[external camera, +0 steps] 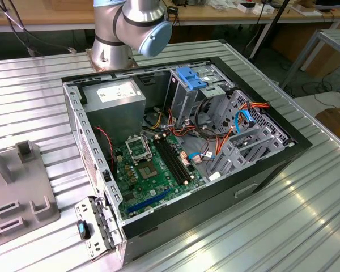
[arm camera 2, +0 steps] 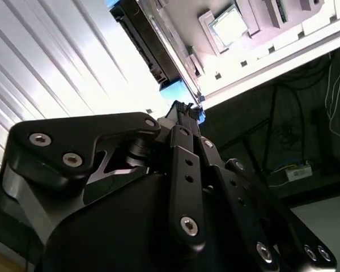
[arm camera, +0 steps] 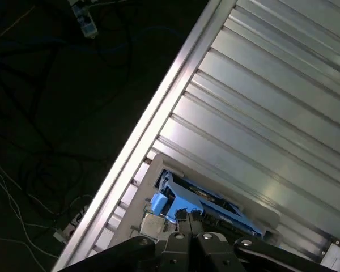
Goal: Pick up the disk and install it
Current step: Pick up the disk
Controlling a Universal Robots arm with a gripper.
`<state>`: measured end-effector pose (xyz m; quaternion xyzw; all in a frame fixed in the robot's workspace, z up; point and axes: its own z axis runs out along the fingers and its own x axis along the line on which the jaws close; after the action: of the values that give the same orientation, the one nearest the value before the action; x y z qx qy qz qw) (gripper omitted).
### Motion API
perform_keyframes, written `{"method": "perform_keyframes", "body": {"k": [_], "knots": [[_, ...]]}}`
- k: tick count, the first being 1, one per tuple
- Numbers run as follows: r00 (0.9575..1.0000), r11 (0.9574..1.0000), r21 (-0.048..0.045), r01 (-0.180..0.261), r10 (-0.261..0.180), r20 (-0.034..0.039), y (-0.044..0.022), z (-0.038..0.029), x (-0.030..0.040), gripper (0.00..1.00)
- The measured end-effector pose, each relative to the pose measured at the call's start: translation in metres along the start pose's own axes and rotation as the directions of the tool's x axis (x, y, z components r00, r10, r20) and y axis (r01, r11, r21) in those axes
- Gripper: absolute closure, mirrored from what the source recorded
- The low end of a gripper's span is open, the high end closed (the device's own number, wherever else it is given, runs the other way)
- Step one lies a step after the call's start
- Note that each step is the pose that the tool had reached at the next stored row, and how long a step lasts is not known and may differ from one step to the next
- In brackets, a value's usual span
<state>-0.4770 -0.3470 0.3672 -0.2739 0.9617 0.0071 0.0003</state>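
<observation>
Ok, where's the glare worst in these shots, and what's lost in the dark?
Second wrist view: the ribbed table is washed out near white, and the gripper in front reads dark. First wrist view: bright streaks on the table, the floor beside it almost black. Exterior view: even light, mild sheen on the table.

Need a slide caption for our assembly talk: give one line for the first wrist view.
Gripper at the blue-railed disk, seated in a grey holder near the edge of the ribbed metal table.

disk (arm camera: 207,205) | blue rail, dark body | seemingly edge-up | on pale fixture (arm camera: 156,170)
</observation>
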Motion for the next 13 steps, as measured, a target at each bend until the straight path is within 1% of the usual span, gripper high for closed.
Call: {"method": "perform_keyframes", "body": {"k": [1, 2, 4, 5, 7, 9, 10, 13], "knots": [[0.9996, 0.9996, -0.0001, 0.029, -0.029, -0.0004, 0.0002, 0.0002, 0.0, 0.89], [0.9981, 0.9981, -0.0003, 0.062, -0.062, -0.0009, 0.0003, 0.0005, -0.0002, 0.89], [0.9929, 0.9929, -0.0006, 0.119, -0.119, -0.0017, 0.0004, 0.0009, -0.0002, 0.89], [0.9888, 0.9888, -0.0008, 0.149, -0.149, -0.0021, 0.0004, 0.0012, -0.0003, 0.89], [0.9818, 0.9818, -0.0011, 0.19, -0.19, -0.0026, 0.0006, 0.0016, -0.0003, 0.89], [0.9692, 0.9692, -0.0016, 0.246, -0.246, -0.0033, 0.0008, 0.0019, -0.0005, 0.89], [0.9675, 0.9675, -0.0016, 0.253, -0.253, -0.0035, 0.0008, 0.0019, -0.0005, 0.89], [0.9675, 0.9675, -0.0016, 0.253, -0.253, -0.0035, 0.0008, 0.0019, -0.0005, 0.89]]}}
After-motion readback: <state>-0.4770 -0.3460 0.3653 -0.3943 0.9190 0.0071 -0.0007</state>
